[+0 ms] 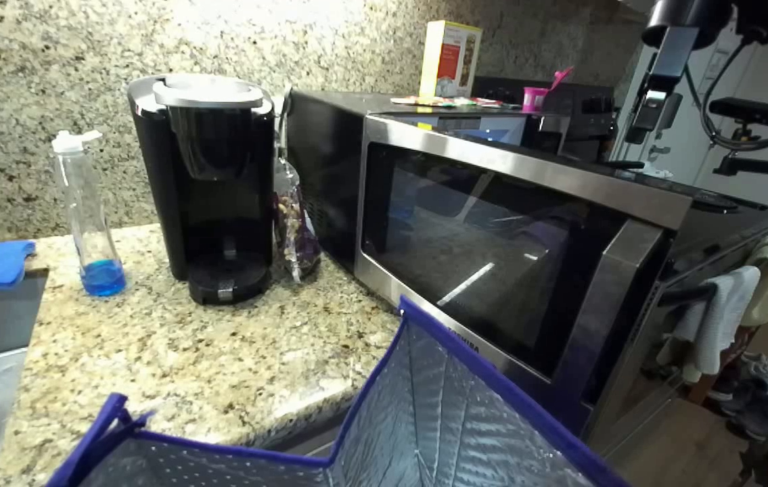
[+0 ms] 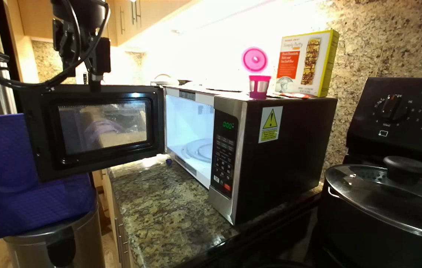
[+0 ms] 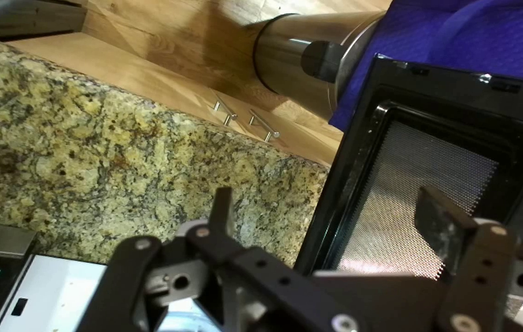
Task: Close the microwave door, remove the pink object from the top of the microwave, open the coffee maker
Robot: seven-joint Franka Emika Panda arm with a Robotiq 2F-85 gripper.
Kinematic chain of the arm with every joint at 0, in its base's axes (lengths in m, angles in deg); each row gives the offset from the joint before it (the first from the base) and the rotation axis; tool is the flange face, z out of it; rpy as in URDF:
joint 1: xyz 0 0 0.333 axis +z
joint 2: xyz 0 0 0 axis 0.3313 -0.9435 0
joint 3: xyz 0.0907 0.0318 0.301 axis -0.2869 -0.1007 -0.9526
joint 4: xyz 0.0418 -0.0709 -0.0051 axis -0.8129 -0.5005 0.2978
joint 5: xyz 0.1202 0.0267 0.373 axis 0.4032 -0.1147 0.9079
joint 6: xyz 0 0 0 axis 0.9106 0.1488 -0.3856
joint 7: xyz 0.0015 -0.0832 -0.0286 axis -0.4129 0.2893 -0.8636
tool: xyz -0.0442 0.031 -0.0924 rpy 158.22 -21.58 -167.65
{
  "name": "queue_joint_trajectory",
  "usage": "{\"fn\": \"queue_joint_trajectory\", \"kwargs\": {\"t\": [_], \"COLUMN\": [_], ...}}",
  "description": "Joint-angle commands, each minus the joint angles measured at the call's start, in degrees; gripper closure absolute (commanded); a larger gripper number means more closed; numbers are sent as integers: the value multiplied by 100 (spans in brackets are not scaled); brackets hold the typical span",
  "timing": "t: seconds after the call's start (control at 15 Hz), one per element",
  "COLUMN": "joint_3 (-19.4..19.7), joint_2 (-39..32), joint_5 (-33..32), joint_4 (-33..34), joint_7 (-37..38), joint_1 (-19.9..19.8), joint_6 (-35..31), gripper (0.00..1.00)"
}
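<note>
Standing near the back edge of a speckled granite countertop (image 1: 255, 358) in an exterior view is a tall black coffee maker (image 1: 214, 149). In an exterior view, a magenta cup (image 2: 259, 86) tops the silver-and-black microwave (image 2: 270, 163), whose dark-glass door (image 2: 103, 126) opens past the countertop's front edge. In the wrist view, the black gripper (image 3: 324, 198) spreads wide.

Beneath the spread black claw (image 3: 326, 212), the swung-out black-framed microwave door (image 3: 418, 166) stands in the way, a quilted purple fabric bag (image 3: 478, 46) crowding its outer side. Beside the claw, free room opens over the speckled granite countertop (image 3: 127, 152). Farther from the claw, a white-and-yellow cardboard box (image 2: 303, 67) obstructs one side of the magenta lidded cup (image 2: 259, 87).
</note>
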Motion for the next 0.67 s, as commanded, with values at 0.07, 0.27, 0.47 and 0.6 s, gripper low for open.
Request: {"fn": "queue_joint_trajectory", "kwargs": {"t": [0.07,0.27,0.47,0.6], "joint_3": [-362,-663,-1062,-1365], "joint_2": [221,234,26,-232], "joint_5": [-337,-780,-1146,-1297], "joint_4": [240,653,1225,1622], "joint_7": [341,513,421,344], "joint_1": [-252,-200,24,215], "joint_6": [266,611,1151,1522], "gripper": [0,0,0,0]}}
